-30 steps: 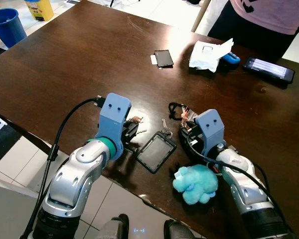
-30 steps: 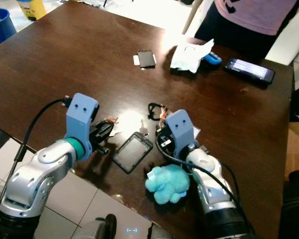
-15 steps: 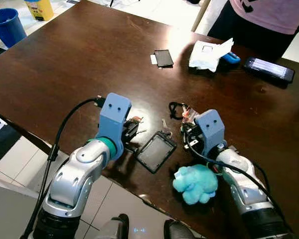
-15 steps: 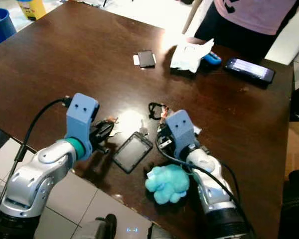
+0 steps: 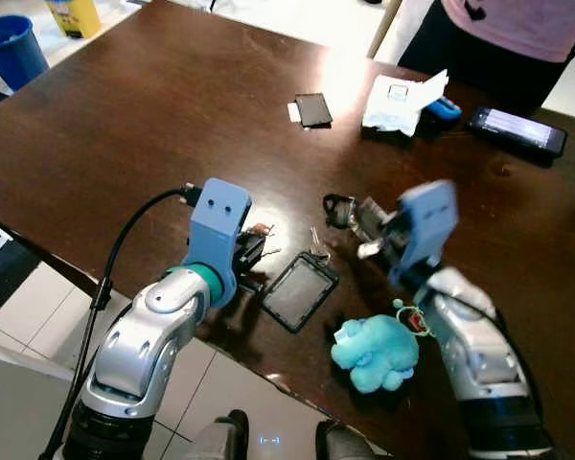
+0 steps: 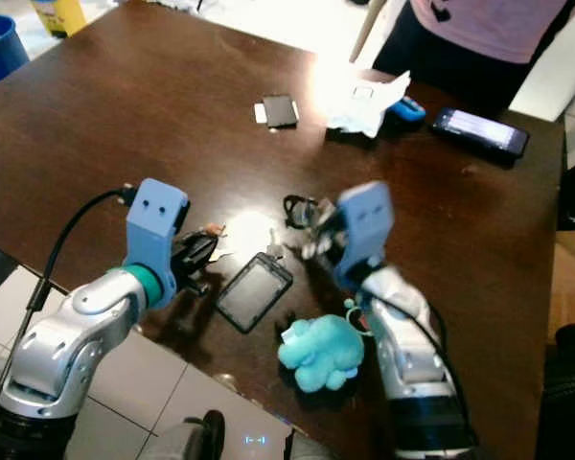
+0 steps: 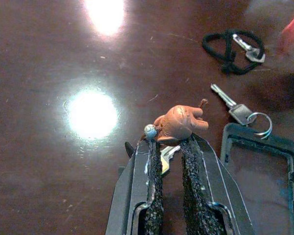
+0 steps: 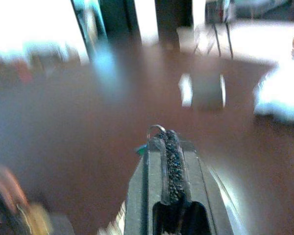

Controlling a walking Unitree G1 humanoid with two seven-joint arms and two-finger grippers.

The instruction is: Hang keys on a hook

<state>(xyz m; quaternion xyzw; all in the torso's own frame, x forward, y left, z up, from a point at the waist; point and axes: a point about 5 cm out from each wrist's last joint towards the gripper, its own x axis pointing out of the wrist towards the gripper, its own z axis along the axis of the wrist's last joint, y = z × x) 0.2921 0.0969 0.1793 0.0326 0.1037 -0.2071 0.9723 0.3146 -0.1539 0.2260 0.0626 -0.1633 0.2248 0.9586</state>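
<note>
Your left gripper (image 7: 171, 147) pinches a key w/ a brown charm (image 7: 180, 122) above the table (image 5: 125, 115). Your right gripper (image 8: 167, 142), blurry, is squeezed on a metal ring (image 8: 156, 129).

No text, label, brand, number or sign can be read in any view. The lit screen of the smartphone (image 5: 517, 130) at the far edge of the counter (image 5: 125, 115) shows pale lines too small to resolve, and the printing on the yellow container (image 5: 75, 16) on the floor is likewise illegible.
</note>
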